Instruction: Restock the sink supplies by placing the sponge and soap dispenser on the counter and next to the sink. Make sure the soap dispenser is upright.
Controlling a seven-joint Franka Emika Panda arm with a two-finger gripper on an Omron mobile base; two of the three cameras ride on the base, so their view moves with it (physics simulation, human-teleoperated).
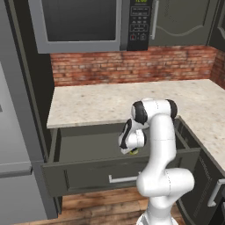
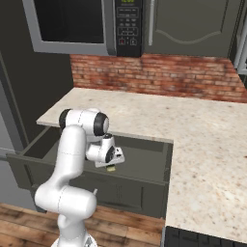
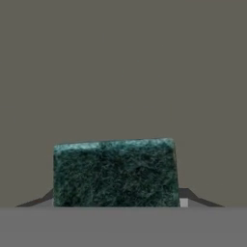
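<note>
Counter [image 1: 110,103] of beige speckled stone runs under the red brick wall [image 1: 132,66] and turns along the right side; no sink is in view from here. Below its front edge a dark grey drawer [image 1: 88,147] stands pulled out, and the white arm [image 1: 160,145] bends down into it. At the arm's end the gripper [image 1: 132,148] sits low inside the drawer, a bit of yellow showing just under it in both base views. That yellow is the sponge [image 3: 115,172]: in the hand view its dark green scrub face fills the space right at the fingers, long axis lying across the gap between them, drawer floor grey beyond it. The jaws look drawn in against the sponge's two ends, so I judge it pinched, though the tips themselves are hidden behind it. The coming move likely turns on a straight lift clear of the drawer front before swinging over the counter
</note>
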